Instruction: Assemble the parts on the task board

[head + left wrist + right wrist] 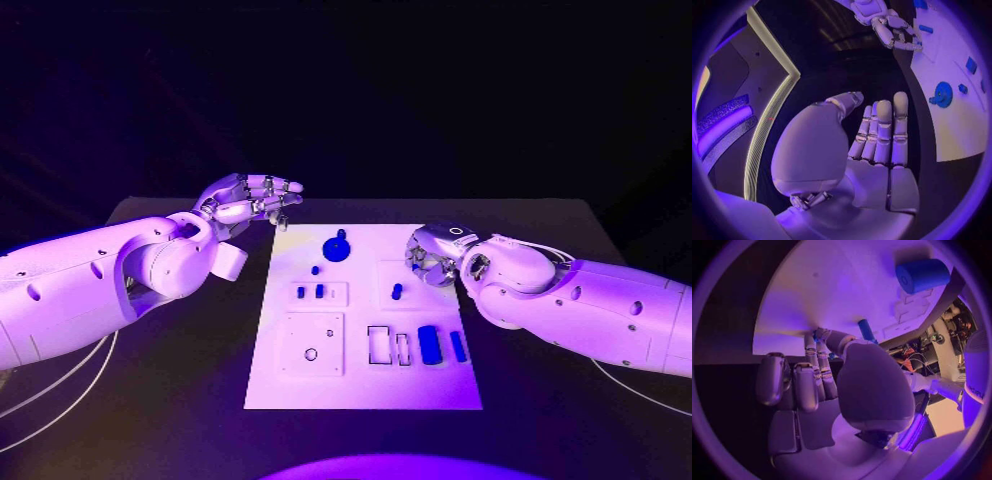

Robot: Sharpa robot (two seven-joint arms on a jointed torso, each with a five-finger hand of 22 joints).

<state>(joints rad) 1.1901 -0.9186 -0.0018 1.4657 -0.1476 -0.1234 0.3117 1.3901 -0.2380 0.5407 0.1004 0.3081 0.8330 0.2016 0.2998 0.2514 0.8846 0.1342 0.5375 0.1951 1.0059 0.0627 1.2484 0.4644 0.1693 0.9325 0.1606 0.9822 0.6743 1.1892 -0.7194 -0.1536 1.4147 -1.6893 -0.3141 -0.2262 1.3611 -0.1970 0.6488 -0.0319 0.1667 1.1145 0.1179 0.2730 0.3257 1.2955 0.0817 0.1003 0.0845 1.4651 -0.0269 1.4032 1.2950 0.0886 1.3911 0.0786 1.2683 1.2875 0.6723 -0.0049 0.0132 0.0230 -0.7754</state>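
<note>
The white task board (361, 385) lies in the middle of the black table. On it I see a blue round disc (336, 247), a blue peg (397, 291), a blue cylinder (428, 343) and a blue bar (459, 346). My left hand (253, 200) hovers off the board's far left corner, its fingers (882, 130) straight and holding nothing. My right hand (433, 250) is curled down over the board's right edge. There its thumb (839, 340) and fingertips close on a speck of blue; a small part seems to be held. The peg (866, 330) stands just nearer me than the thumb.
Two small blue pieces (310, 292) sit in a raised plate left of the peg, and a square plate (312, 345) with a hole lies nearer me. The left wrist view shows the disc (943, 94) and my right hand (892, 30). Black table surrounds the board.
</note>
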